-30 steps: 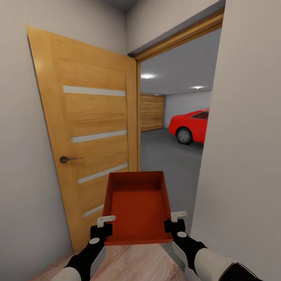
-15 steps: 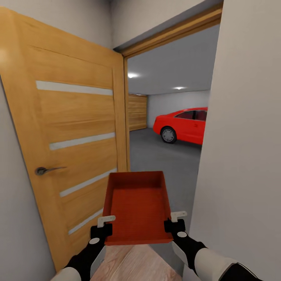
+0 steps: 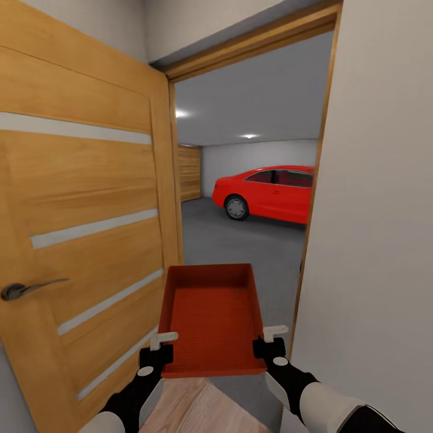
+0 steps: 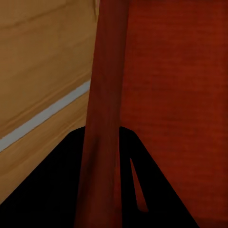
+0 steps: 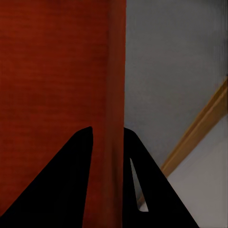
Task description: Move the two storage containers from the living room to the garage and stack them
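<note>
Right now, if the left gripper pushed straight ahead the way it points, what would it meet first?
The left gripper is clamped on the container wall; beyond, the open wooden door looks nearest, though depth is unclear.

Two round ceiling lights (image 3: 182,113) glow inside the garage; soft, even rendering, slightly blurred wrist views, faint shadows.

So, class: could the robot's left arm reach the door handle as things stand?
Probably not: the left gripper is shut on the storage container, which the right gripper grips too. The door handle sits unobstructed, well off to its left.
</note>
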